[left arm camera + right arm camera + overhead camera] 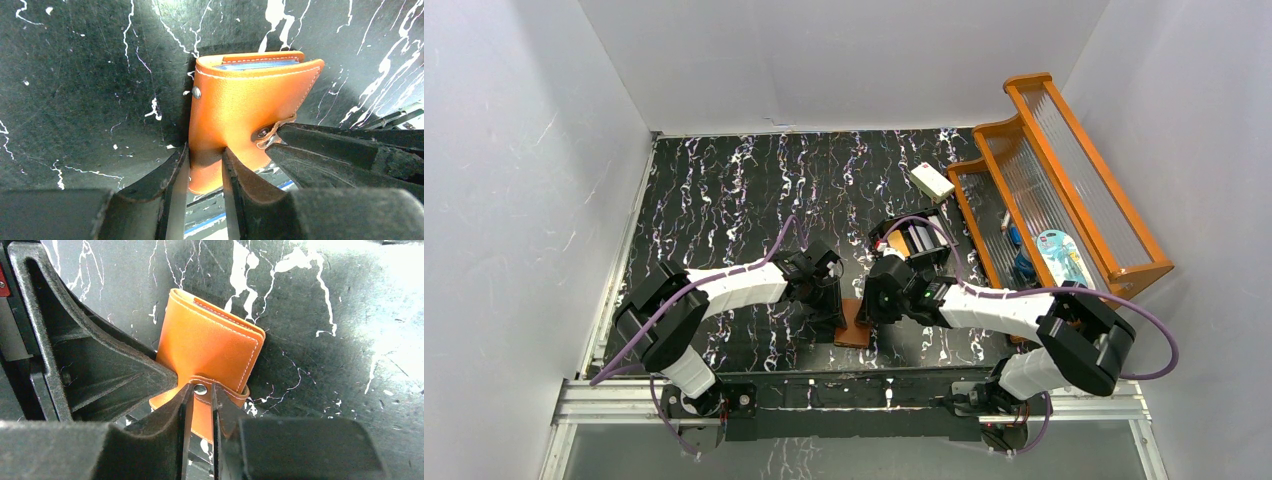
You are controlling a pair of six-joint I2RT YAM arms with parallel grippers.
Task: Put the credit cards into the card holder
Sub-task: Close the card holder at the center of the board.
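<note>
- The card holder [240, 110] is found near the front edge of the table [75, 100], folded shut and held between both arms.
- Its lower part is clamped in the narrow jaws of the left gripper [205, 152]. The snap tab [227, 388] is pinched by the right gripper [201, 392], whose jaws are almost together.
- The opening step is judged to be in hand. The tab must be pulled off the snap while the body is held firm.
- Whether the snap is already released cannot be told. The credit cards [918, 240] in the black box [936, 222] are hardly made out and partly covered by the right arm.
</note>
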